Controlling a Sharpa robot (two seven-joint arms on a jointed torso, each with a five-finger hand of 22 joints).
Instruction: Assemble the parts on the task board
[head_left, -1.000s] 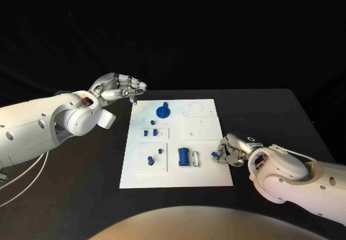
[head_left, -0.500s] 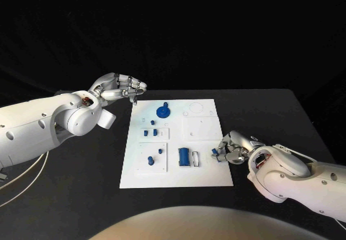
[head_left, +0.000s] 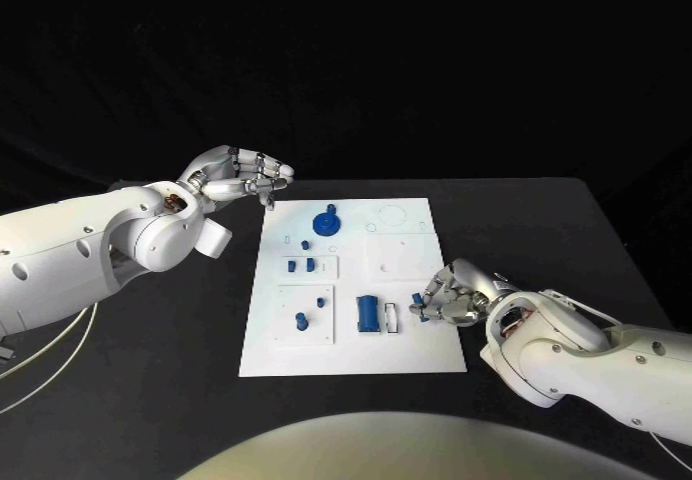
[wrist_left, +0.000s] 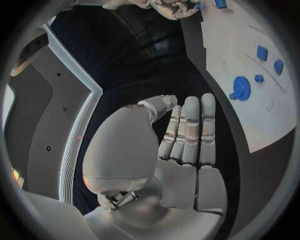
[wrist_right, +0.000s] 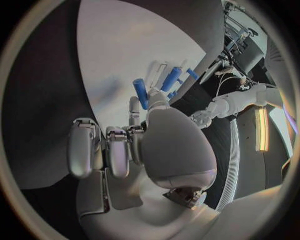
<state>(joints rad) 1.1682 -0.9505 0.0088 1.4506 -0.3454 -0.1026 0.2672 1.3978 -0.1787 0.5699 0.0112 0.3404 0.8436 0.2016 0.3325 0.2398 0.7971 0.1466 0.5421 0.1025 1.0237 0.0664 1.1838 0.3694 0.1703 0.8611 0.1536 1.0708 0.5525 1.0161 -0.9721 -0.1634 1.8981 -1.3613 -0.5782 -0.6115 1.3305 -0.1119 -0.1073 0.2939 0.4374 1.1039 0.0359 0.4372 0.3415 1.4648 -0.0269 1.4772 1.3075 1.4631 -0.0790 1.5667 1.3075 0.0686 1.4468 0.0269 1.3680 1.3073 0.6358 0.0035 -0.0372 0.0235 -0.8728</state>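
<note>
A: Where do things stand?

B: The right robot hand (head_left: 444, 299) is at the right edge of the task board (head_left: 404, 350), over its near half, pinching a small blue peg (wrist_right: 140, 93) between thumb and finger. The left robot hand (head_left: 238, 175) hovers off the board's far left corner, fingers curled in on nothing.

A: And the other parts?

B: A blue cylinder (head_left: 369, 314) lies in the near middle of the board, next to a small white frame (head_left: 392, 319). A round blue knob (head_left: 327, 221) sits near the far edge, and small blue pieces (head_left: 300, 266) stand toward the left edge.

A: How should the peg go in?

B: I'd judge it is bound for a seat near that cylinder. Bring it in low from the right edge, keep its axis steady in the pinch, line it up before pressing, and let go only once it is seated.

A: Room to move?

B: The bare tabletop (head_left: 577, 230) right of the board gives the right arm open room. The crowded spot is the cylinder and frame, just beside the fingers.
</note>
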